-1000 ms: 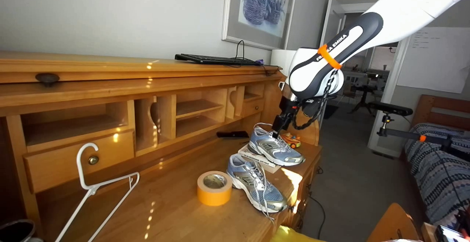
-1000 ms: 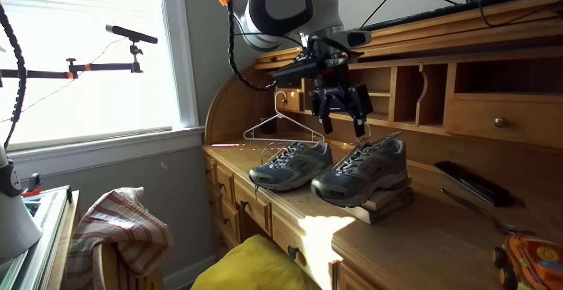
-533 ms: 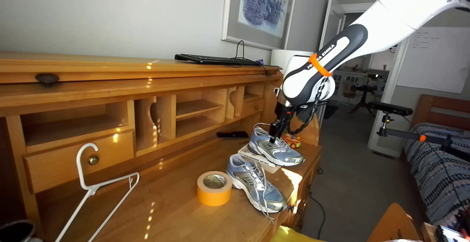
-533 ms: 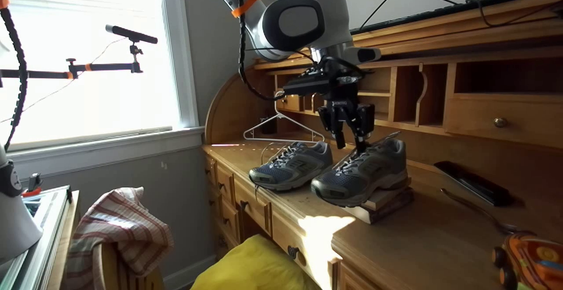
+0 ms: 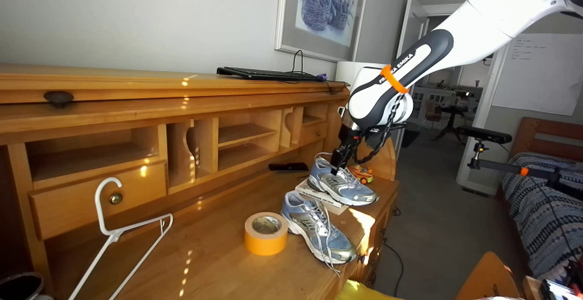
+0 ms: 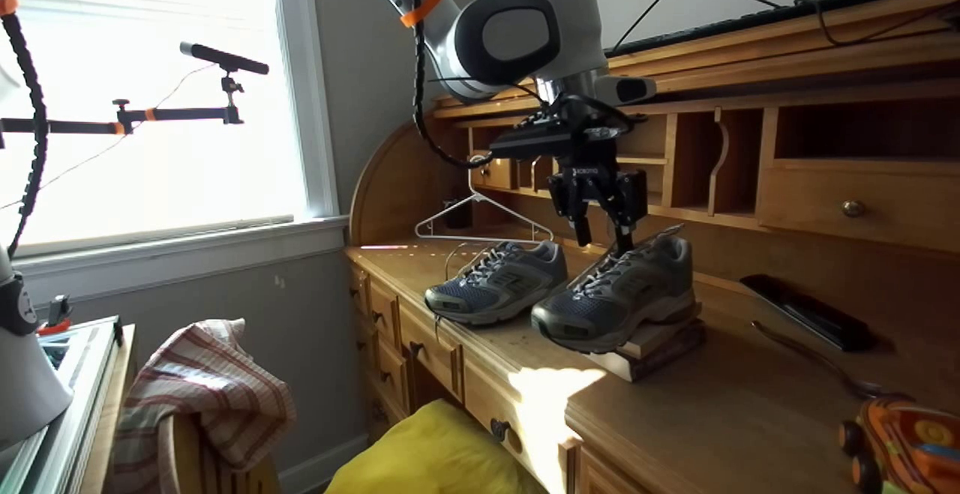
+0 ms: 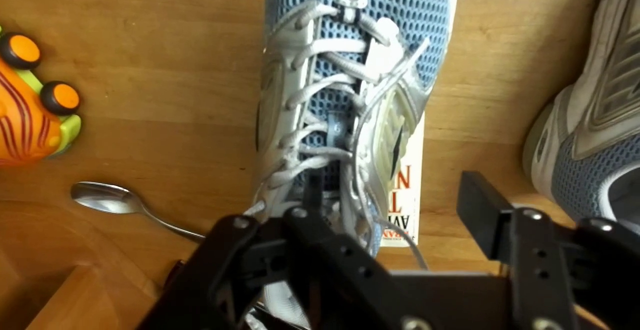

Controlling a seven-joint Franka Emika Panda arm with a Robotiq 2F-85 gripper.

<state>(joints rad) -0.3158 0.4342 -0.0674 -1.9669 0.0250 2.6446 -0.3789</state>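
Currently, the pincer [image 6: 604,241] is standing spread, its fingers [image 7: 482,215] straddling one side of a blue-and-silver running shoe [image 6: 615,303] that is resting right beneath them on a small stack of books [image 6: 667,344]. One fingertip is pointing down at the shoe's mouth; its partner is hanging just outside, over the gap before a matching sneaker [image 6: 502,284] near the pincer. Blur in the wrist view is hiding whether the inner fingertip is touching the shoe. Behind the pincer, the pigeonholes [image 6: 690,160] of a rolltop desk [image 6: 750,434] are lying partly in shadow, and a closed drawer [image 6: 889,213] is concealing its contents. Well apart from the pincer, a dark cup-like container [image 5: 40,280] is being cut off in an exterior view, its inside too black to make out. Beside the pincer, a metal spoon [image 7: 107,199] is disappearing behind it in the wrist view, where an orange toy car [image 7: 22,119] is being cropped.
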